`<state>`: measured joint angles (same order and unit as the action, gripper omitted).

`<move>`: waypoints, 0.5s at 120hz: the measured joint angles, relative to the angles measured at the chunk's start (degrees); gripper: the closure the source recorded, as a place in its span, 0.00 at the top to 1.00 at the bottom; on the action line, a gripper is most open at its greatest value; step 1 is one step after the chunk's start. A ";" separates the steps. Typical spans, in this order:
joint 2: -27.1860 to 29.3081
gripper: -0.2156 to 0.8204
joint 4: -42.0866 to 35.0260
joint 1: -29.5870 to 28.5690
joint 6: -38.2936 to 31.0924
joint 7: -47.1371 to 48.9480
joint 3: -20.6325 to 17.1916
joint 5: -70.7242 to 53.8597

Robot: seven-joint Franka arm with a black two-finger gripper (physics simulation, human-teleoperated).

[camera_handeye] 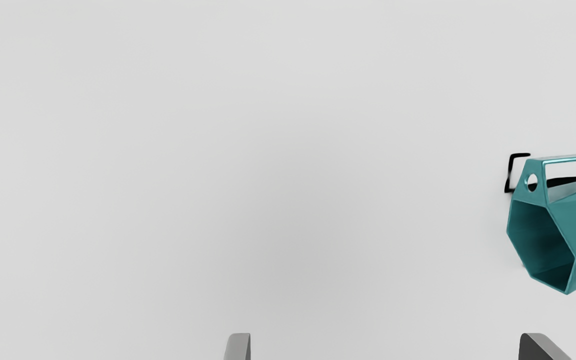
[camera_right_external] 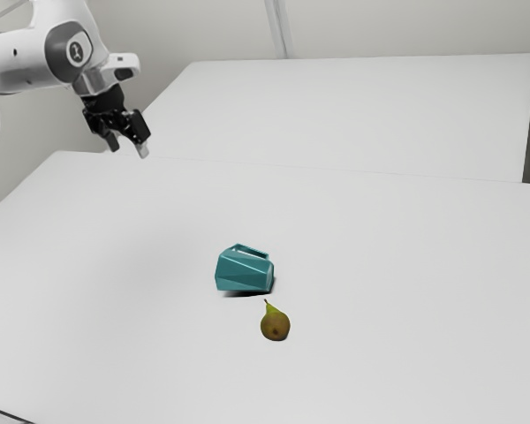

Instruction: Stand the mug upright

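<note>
No lettering can be made out on the mug (camera_right_external: 245,270). The end effector (camera_right_external: 129,146) is held above the counter (camera_right_external: 124,353), well apart from the mug, with its fingers (camera_handeye: 239,347) spread wide and nothing gripped between them. The mug is laid on its side on the counter, near a brown pear (camera_right_external: 275,324) with a greenish neck. Its teal body is smooth and slightly glossy, formed in flat facets around an angular mouth; its straight-edged handle is pierced by a round hole.
</note>
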<state>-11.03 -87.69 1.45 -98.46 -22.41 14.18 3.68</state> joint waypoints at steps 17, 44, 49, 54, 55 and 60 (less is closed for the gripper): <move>2.89 0.77 -4.49 0.01 -1.50 0.04 0.71 0.31; 16.87 0.77 -28.05 -1.33 -15.77 -0.47 1.22 0.13; 18.70 0.77 -32.02 -1.90 -19.90 -1.39 1.17 0.56; 20.03 0.77 -35.59 -2.70 -23.81 -2.98 1.15 2.29; 20.17 0.77 -36.18 -2.89 -24.57 -3.41 1.16 2.79; 20.48 0.77 -38.52 -3.59 -28.29 -6.04 1.18 5.64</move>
<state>9.46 -126.21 -2.15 -126.74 -28.46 15.36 9.32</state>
